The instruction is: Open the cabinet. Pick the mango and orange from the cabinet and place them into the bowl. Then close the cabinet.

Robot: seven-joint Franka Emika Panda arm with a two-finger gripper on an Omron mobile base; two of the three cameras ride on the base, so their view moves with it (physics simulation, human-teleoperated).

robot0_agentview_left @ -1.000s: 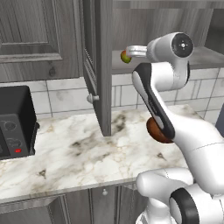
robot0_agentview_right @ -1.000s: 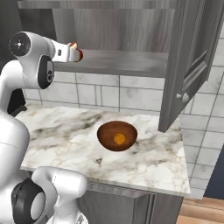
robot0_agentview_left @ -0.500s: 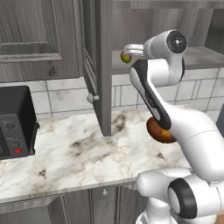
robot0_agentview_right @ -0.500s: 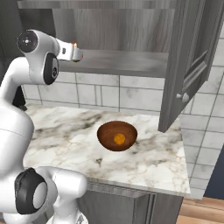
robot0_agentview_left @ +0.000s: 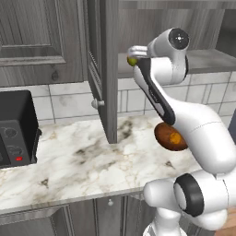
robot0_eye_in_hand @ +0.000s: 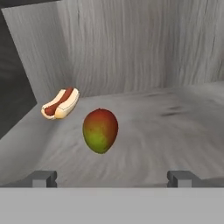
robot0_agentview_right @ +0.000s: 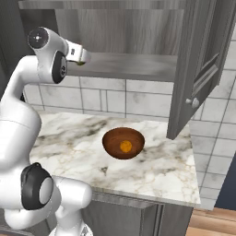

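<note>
The cabinet [robot0_agentview_left: 207,60] stands with both doors swung open. On its grey shelf [robot0_eye_in_hand: 175,113] lies the mango [robot0_eye_in_hand: 100,130], red and yellow-green, a short way ahead of my gripper [robot0_eye_in_hand: 112,177] and slightly left of centre. The jaws are open with nothing between them, and the hand is at the shelf's front edge [robot0_agentview_left: 133,53] [robot0_agentview_right: 80,55]. A bit of the mango [robot0_agentview_left: 132,61] shows under the hand. Down on the marble counter sits the brown bowl [robot0_agentview_right: 110,138] [robot0_agentview_left: 161,136], with the orange [robot0_agentview_right: 125,146] [robot0_agentview_left: 175,138] inside it.
A hot dog [robot0_eye_in_hand: 60,103] lies on the shelf behind and left of the mango, near the cabinet's side wall. The open left door [robot0_agentview_left: 103,69] and right door [robot0_agentview_right: 198,69] jut out over the counter. A black toaster oven [robot0_agentview_left: 14,129] stands at the counter's left end.
The arm's upper links have swung round while the hand stayed at the shelf's front edge. The jaws stay open. Bowl and orange have not moved.
</note>
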